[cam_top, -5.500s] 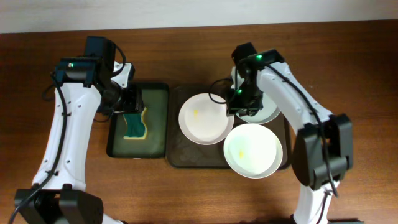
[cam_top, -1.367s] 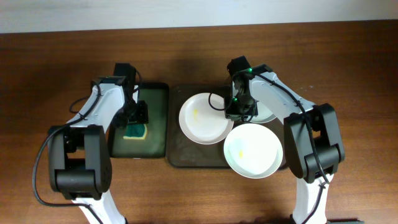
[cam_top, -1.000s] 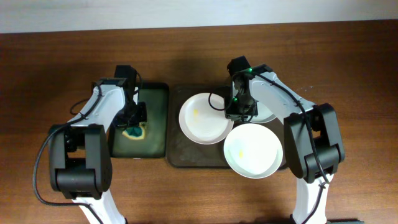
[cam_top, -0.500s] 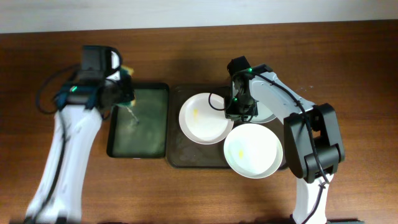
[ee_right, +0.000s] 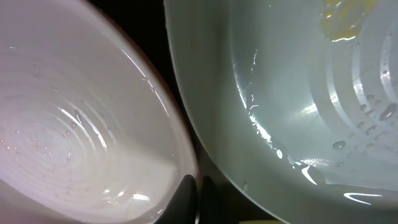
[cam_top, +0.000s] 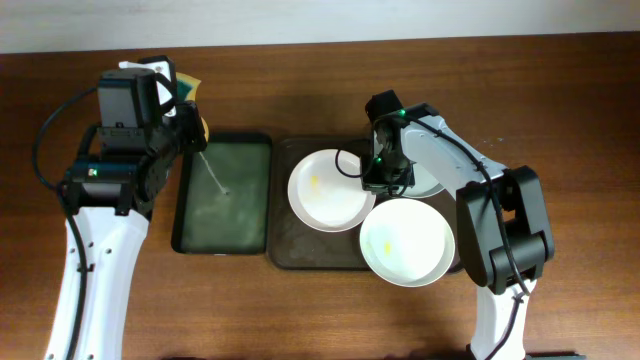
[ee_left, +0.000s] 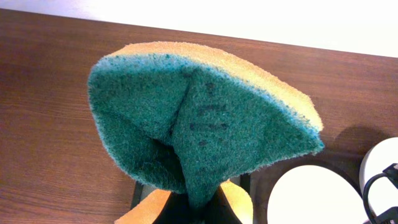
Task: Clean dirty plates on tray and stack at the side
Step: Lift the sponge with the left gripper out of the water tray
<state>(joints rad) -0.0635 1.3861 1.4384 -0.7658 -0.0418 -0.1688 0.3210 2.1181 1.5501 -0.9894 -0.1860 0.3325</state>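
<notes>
On the one brown tray (cam_top: pixel 288 246) lie three plates: nearest plate (cam_top: pixel 406 243), left plate (cam_top: pixel 322 195), rear plate (cam_top: pixel 428 186). The right pincer (cam_top: pixel 386 180) is clenched among them; whether it pinches a rim is unclear. Farther left, the left pincer (ee_left: pixel 189 210) grasps one sponge (ee_left: pixel 199 124) above the worktop (cam_top: pixel 560 100), beside one black tray (cam_top: pixel 222 195).

We see 3 white plates (cam_top: pixel 325 195) on the dark brown tray (cam_top: pixel 285 248) at centre, with the right gripper (cam_top: pixel 385 180) among them. At upper left, the left gripper (cam_top: pixel 190 115) clamps a yellow sponge (cam_top: pixel 190 84) beside the black tray (cam_top: pixel 225 210).
</notes>
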